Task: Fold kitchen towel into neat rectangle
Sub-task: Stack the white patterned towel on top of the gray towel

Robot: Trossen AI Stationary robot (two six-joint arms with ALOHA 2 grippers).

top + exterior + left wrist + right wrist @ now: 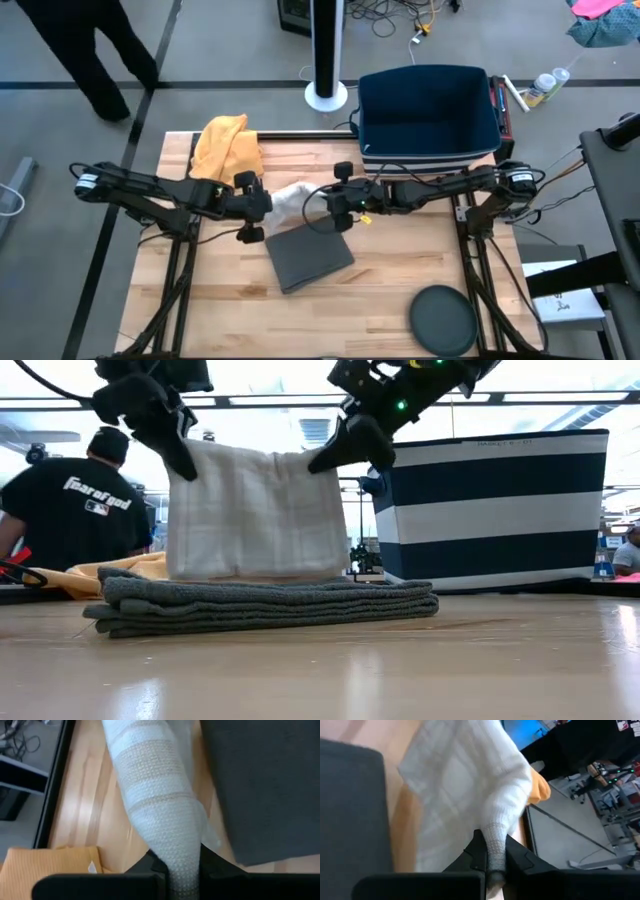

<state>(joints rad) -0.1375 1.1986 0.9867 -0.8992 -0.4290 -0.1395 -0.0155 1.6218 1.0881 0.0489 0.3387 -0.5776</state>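
Overhead, tabletop-level, 2 wrist cams.

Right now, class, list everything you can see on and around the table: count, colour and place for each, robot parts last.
white towel: one, white, held up between both grippers, lower edge behind the grey towel
grey towel: one, dark grey, folded, table centre
yellow cloth: one, yellow-orange, bunched at the far left of the table
basket: one, navy with white stripes, far right
disc: one, dark grey, near right edge
table: one, light wood
people: two, one in a black shirt, beyond the table
left gripper: shut on one towel corner
right gripper: shut on the other corner
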